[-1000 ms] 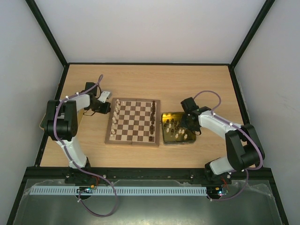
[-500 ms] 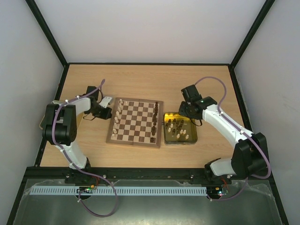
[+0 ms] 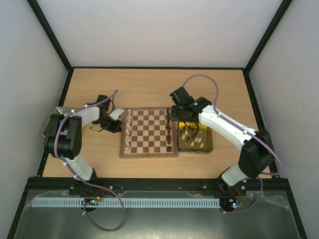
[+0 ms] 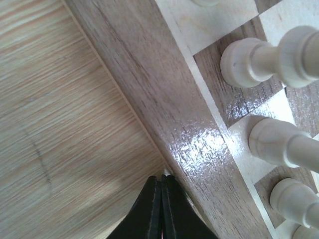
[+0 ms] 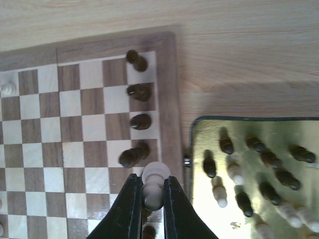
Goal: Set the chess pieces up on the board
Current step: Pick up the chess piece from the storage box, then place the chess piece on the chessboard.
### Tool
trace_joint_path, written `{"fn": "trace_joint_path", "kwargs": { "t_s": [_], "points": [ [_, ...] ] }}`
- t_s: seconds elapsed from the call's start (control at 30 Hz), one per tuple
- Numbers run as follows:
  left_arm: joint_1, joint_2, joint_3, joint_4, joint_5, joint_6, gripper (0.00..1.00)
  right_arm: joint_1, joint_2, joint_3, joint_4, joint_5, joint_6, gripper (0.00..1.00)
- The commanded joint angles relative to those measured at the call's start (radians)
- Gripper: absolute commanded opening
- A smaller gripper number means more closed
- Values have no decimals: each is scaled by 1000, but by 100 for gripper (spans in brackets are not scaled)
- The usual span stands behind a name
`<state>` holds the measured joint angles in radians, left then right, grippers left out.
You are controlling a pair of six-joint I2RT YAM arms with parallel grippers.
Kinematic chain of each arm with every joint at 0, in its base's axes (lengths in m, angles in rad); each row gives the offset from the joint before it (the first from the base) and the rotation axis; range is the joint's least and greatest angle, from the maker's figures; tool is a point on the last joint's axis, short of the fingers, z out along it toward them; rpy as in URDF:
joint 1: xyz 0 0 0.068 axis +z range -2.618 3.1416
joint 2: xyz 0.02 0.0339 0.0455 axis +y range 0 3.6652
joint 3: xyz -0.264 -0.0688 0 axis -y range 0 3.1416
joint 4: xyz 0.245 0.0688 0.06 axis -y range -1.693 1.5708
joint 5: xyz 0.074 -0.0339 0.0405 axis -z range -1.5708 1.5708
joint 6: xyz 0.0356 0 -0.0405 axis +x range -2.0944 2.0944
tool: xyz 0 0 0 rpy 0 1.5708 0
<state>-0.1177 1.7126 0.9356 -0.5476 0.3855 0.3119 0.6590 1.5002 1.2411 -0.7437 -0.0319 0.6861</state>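
The right claw pinches a cream chess piece above the board, near its right edge beside dark pieces. The left claw, closed and empty, sits at the board's left border.

Left arm: elbow folded, forearm angled inward. Left hand: fingers pressed fully together, nothing between them. Right arm: stretched forward and inward, wrist pitched down. Right hand: fingers clamped on one cream piece.

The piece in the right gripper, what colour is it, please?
The piece is cream-coloured, clearest in the right wrist view.
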Motion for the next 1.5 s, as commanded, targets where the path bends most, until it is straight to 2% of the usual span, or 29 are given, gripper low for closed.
{"fn": "trace_joint_path", "kwargs": {
  "t_s": [0.0, 0.2, 0.33, 0.37, 0.4, 0.43, 0.5, 0.63, 1.13, 1.47],
  "points": [
    [-28, -19, -2, -43, 39, 7, 2, 61, 67, 63, 2, -9, 21, 6],
    [-43, -2, -6, -13, 12, -17, 2, 138, 171, 150, 31, -24, 17, 5],
    [-36, -21, -27, 39, -70, -51, 2, 194, 268, 246, 44, -45, 9, 5],
    [-28, -27, -30, 48, -89, -56, 9, 205, 295, 273, 46, -44, 6, 5],
    [-18, -29, -29, 54, -103, -62, 21, 212, 319, 300, 46, -41, 2, 5],
    [-4, -32, -29, 58, -111, -65, 38, 213, 343, 324, 49, -44, -1, 5],
    [23, -39, -27, 67, -131, -72, 58, 215, 385, 372, 61, -61, -3, 5],
    [58, -67, -37, 92, -165, -78, 78, 226, 474, 448, 67, -92, -7, 4],
    [111, -77, -42, 104, -143, -88, 81, 246, 613, 527, 90, -127, -21, 3],
    [126, -94, -49, 100, -133, -91, 81, 245, 685, 615, 58, -74, -47, 3]
  ]
}}
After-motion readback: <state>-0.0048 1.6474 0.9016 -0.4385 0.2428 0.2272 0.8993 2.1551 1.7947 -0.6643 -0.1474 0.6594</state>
